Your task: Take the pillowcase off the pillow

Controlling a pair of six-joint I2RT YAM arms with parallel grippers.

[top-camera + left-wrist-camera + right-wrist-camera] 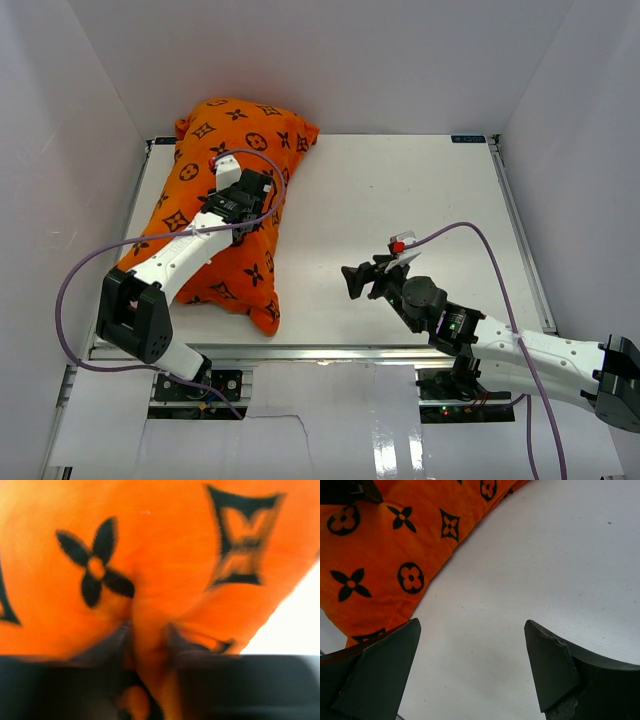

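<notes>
Left half of desk, top view: one pillowcase (228, 128), orange with black motifs, plumply filled, the pillow inside wholly hidden. Long axis runs from the near-left corner region toward the far edge, leaning slightly right; the far end meets the back wall, and the near end stops short of the near edge. One left gripper (258, 200) sits on the cover's right flank about midway along, pressed into the fabric. One right gripper (368, 272) hangs over the bare desk (420, 180) in the near middle, well apart from the cover, which lies to its left; its fingers stand apart. Left wrist view, blurred: orange cloth (165, 540) fills the frame, and a raised ridge of it runs down between the two dark fingers (120, 640) of the left gripper (148, 637), which are drawn together on that fold. Right wrist view: two dark fingers (385, 665) of the right gripper (470, 665) spread wide, white desk surface (545, 555) between them, nothing held; the pillowcase (380, 545) occupies the upper-left of the frame.
</notes>
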